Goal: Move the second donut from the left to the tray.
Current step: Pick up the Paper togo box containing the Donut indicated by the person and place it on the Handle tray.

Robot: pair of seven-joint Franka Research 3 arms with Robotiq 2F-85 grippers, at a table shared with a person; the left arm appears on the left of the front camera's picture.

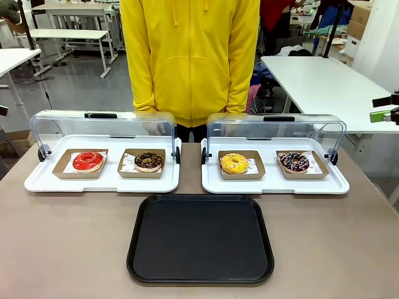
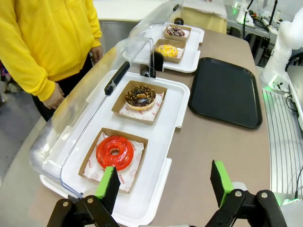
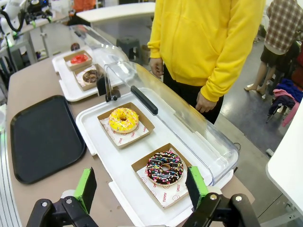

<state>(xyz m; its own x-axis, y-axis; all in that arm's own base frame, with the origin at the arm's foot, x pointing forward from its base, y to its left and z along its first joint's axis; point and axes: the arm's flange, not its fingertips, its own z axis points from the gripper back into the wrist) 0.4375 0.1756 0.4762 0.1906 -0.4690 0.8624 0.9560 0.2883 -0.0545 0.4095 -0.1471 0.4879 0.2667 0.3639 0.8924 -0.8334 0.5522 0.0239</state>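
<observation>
Far left first: my left gripper point(image 2: 164, 177) hangs beyond the end of the left white plastic tray point(image 1: 100, 184), green pads spread wide, nothing between them. To the right of it sits the glossy red ring donut point(image 2: 114, 152), which is not my target. One place along is the one I want, the chocolate-iced ring donut point(image 2: 140, 97) with pale crumb specks, resting in its small square brown cardboard holder point(image 2: 118, 108) on that same white tray. The clear domed lid point(image 1: 103, 124) is tipped back toward the person in the yellow hoodie point(image 1: 190, 56), so I judge the donuts are open to a reach from my side. In the middle, nearer me, the large black rectangular plastic tray point(image 1: 200, 238) lies flat and bare, ready as the drop spot. Further right, a second white tray point(image 1: 274, 184) carries a yellow-iced donut point(image 1: 234, 163) and a dark sprinkled donut point(image 1: 294, 162), lid likewise thrown back. My right gripper point(image 3: 141, 182) hovers by the sprinkled one, fingers apart and empty. Nothing lifted yet; the left arm looks closest for the pick.
</observation>
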